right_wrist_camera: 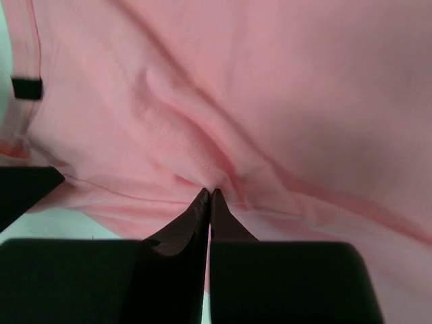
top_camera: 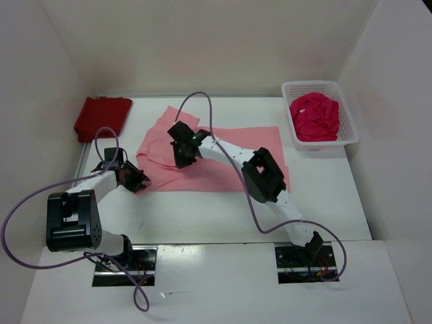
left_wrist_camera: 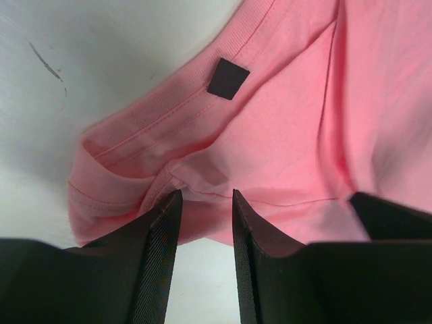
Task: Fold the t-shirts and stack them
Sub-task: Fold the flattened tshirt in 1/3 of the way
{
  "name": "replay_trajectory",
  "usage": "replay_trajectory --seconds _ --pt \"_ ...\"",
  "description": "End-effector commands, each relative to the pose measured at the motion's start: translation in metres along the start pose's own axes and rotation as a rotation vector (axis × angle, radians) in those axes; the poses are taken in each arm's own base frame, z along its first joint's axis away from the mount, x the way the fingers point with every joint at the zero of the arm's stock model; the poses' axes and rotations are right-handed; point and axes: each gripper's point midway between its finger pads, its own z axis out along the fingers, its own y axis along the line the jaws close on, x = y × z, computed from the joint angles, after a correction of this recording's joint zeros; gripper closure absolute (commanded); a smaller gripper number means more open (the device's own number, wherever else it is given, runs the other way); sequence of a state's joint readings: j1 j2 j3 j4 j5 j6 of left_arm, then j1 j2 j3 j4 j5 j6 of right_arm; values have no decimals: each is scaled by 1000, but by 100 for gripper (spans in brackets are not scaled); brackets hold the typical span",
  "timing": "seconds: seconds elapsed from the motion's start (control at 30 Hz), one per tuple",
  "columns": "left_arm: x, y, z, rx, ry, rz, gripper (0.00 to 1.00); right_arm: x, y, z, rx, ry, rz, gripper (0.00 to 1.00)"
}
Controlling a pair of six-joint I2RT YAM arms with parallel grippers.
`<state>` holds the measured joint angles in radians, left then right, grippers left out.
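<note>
A light pink t-shirt [top_camera: 250, 145] lies spread on the white table, its left part rumpled. My right gripper [top_camera: 183, 156] is down on that left part. In the right wrist view its jaws are shut [right_wrist_camera: 210, 192] and pinch a puckered ridge of the pink cloth [right_wrist_camera: 270, 101]. My left gripper [top_camera: 140, 179] sits at the shirt's near left corner. Its jaws stand open [left_wrist_camera: 204, 197] with the tips at the hem of the pink cloth [left_wrist_camera: 270, 121] and bare table between them. A dark red t-shirt [top_camera: 101, 116] lies folded at the back left. A magenta t-shirt [top_camera: 314, 118] is bunched in the basket.
The white mesh basket [top_camera: 347, 115] stands at the back right by the side wall. White walls close in the table on the left, back and right. A small black tag [left_wrist_camera: 227, 78] is sewn near the pink shirt's hem.
</note>
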<state>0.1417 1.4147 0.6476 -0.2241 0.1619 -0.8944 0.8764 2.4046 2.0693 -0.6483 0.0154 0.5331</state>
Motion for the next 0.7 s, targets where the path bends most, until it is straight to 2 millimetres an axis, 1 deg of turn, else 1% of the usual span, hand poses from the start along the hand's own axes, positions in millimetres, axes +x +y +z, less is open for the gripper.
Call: replay_trajectory --seconds 0.0,0.07,0.1,0.13,0.17,0.2,0.23,0.27,0.3,0.33,0.37,0.4,0.43,0.47,0.5,0.53,0.57,0.6,0.63,0.67 --pt "-8 -7 -3 21 -27 1 57 -69 -23 -43 -128 -105 156 100" --pt "-6 -5 -3 15 -21 0 57 -75 -33 -43 -145 -102 187 100" --pt "-6 -5 -3 15 -21 0 57 -76 -36 -40 -163 -91 208 100" --pt "-6 -5 -3 15 -21 0 57 -78 -50 -35 -147 -89 227 100" --pt "-6 -5 -3 15 -21 9 57 -76 -54 -33 -146 -78 249 100" --pt "-7 -4 -3 8 -27 9 57 -75 -55 -31 -146 -77 262 100" --pt "-7 -4 -3 8 -27 9 57 -78 -60 -31 -142 -80 280 100" --pt "-7 -4 -3 8 -27 9 57 -81 -58 -32 -148 -88 294 93" --pt "-10 -7 -4 15 -34 10 57 -81 -69 -29 -118 -96 305 87" --pt "-8 -6 -4 8 -28 9 57 -82 -70 -28 -110 -100 321 82" --pt "-8 -6 -4 8 -27 9 57 -84 -69 -31 -116 -108 330 68" --pt "-9 -7 -6 15 -34 10 57 -82 -70 -29 -116 -107 330 60" --pt "-11 -9 -7 15 -34 10 57 -84 -68 -33 -120 -115 329 54" --pt "-12 -11 -10 24 -42 13 57 -84 -68 -33 -120 -115 329 53" --pt "-18 -16 -14 36 -66 17 57 -87 -66 -37 -125 -123 327 53" --pt "-17 -16 -16 36 -66 28 57 -92 -66 -44 -123 -142 314 53" --pt "-18 -15 -18 29 -73 28 57 -91 -61 -48 -120 -145 307 55" --pt "-23 -21 -23 49 -92 32 57 -88 -55 -52 -126 -144 289 62" --pt "-22 -21 -25 48 -91 41 57 -90 -57 -56 -115 -156 280 66" --pt "-25 -25 -29 60 -104 45 57 -92 -47 -65 -123 -174 265 71"
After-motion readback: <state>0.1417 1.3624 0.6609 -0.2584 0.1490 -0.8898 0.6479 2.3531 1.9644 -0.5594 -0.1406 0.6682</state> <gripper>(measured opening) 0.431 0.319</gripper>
